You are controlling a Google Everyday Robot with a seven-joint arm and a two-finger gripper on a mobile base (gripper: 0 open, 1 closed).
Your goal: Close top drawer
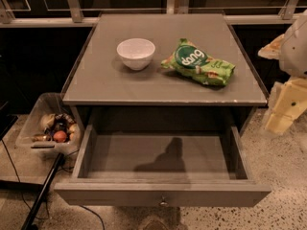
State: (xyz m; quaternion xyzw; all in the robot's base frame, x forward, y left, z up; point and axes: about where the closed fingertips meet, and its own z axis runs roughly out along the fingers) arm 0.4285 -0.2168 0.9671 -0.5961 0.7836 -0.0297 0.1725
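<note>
The top drawer is a wide, shallow grey drawer. It stands pulled far out of the grey cabinet and is empty inside. Its flat front panel faces the bottom of the view, with a small round metal knob at its centre. My gripper is a cream and white shape at the right edge of the view. It hangs beside the cabinet's right side, above the floor, and is apart from the drawer. It holds nothing that I can see.
On the cabinet top stand a white bowl and a green snack bag. A clear bin of small items sits on the floor to the left. A dark pole and cable lie at the lower left.
</note>
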